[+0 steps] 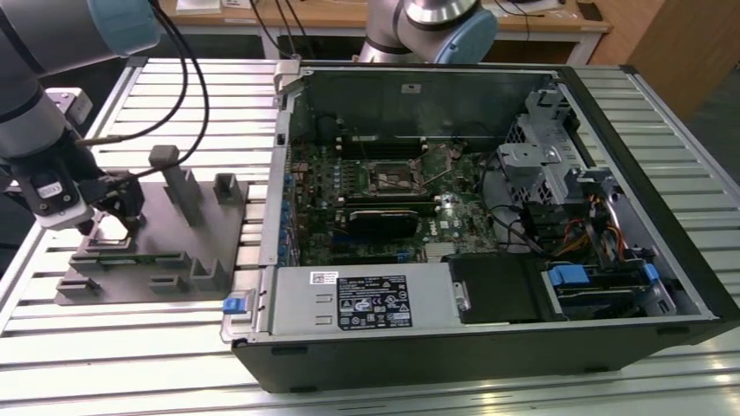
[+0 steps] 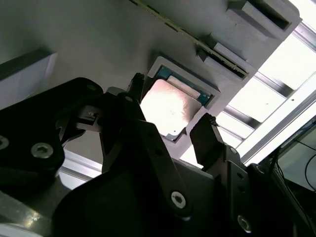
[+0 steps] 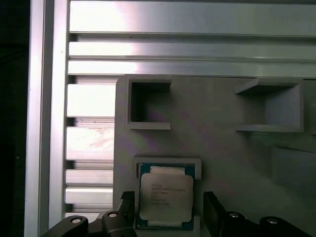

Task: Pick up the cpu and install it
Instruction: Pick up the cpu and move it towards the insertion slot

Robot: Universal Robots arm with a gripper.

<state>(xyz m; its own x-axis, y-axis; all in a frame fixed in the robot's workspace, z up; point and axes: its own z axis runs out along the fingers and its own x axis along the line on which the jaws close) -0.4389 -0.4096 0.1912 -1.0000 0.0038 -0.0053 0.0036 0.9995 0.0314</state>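
Currently the end effector [image 3: 170, 213] is hovering wide open over the one cpu [image 3: 165, 197], its two fingers [image 3: 213, 215] flanking it. The cpu is lying flat in a square pocket of the grey tray [image 1: 156, 238] on the counter [image 1: 116, 364], beside the open computer case [image 1: 486, 351]. Dark print on its lid is coming through too small to read; same for the white label [image 1: 360, 299] on the case. A black finger link is hiding one cpu corner in the second wrist view.

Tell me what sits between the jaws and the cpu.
Nothing. In both wrist views the open gripper straddles the cpu, seated in a recess of the holder; only bare slivers of holder separate jaws and chip.
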